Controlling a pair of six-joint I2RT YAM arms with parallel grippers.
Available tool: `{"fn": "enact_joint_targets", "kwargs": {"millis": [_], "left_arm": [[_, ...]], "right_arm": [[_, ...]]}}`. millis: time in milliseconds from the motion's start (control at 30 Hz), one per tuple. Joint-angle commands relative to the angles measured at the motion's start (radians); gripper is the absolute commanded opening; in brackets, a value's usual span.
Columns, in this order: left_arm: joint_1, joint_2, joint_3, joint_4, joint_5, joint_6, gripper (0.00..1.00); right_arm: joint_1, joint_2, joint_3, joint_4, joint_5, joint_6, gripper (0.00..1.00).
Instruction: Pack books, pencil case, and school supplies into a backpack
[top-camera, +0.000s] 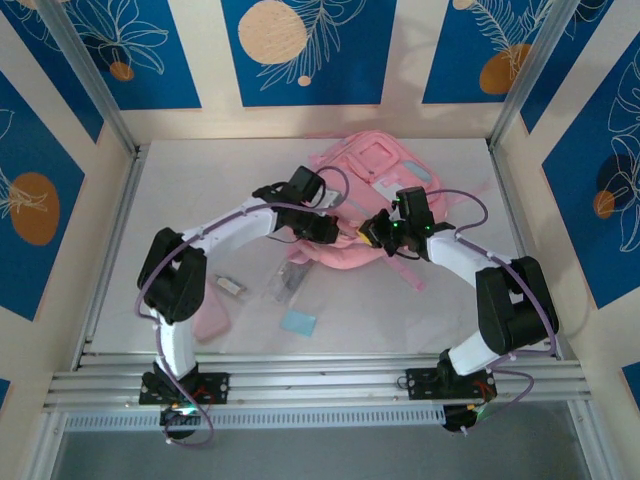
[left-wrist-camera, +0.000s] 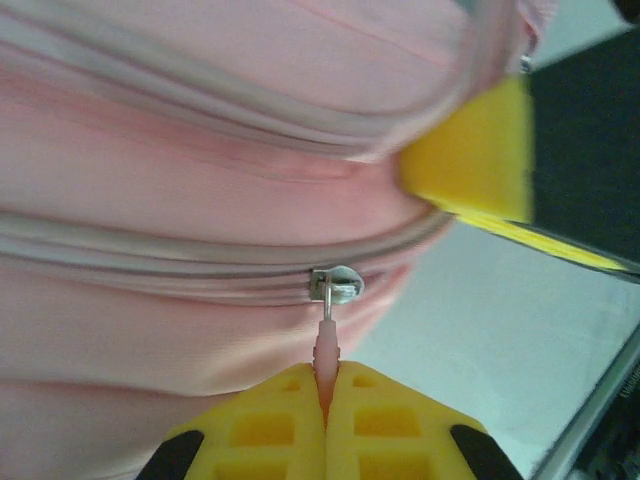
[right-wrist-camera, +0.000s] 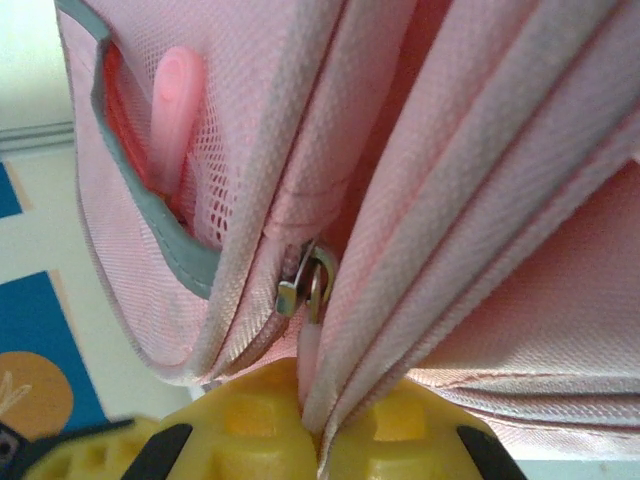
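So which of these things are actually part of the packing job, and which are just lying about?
Part of the job: backpack, pencil case, blue pad, clear bag, small whitish clip; left gripper shut on a zip pull, right gripper on another.

Just there, not being packed: table, blue wall panels, metal rails.

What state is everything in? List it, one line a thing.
left end effector, shut on zipper pull
right end effector, shut on second zipper pull
backpack, lying on table
pencil case, loose on table, outside backpack
light-blue pad, flat on table, outside backpack
clear bag, loose on table, outside backpack
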Motion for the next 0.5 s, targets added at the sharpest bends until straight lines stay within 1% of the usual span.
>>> {"fn": "enact_joint_targets", "kwargs": {"millis": [0,100,200,300,400,467], "left_arm": [[0.106,-0.017,-0.03,0.026,-0.088,0.041,0.0],[0.136,-0.002,-0.022,0.018,-0.14,0.075,0.0],[0.142,0.006,-0.018,0.029,-0.191,0.103,0.0],[0.163,0.012,-0.019,0.04,-0.242,0.106,0.0],[0.182,0.0,-0.026,0.041,-0.256,0.104,0.0],[0.179,-0.027,-0.043,0.048,-0.202,0.111,0.0]], "right_arm": [[-0.024,-0.05,-0.002,-0.105,0.007,-0.141,0.0],[-0.034,-0.066,-0.011,-0.15,-0.026,-0.182,0.0],[-0.044,-0.072,-0.016,-0.182,-0.037,-0.225,0.0],[-0.081,-0.065,0.003,-0.245,-0.05,-0.317,0.0],[-0.124,-0.058,0.036,-0.353,0.018,-0.423,0.0],[-0.171,-0.056,0.053,-0.398,0.075,-0.475,0.0]]}}
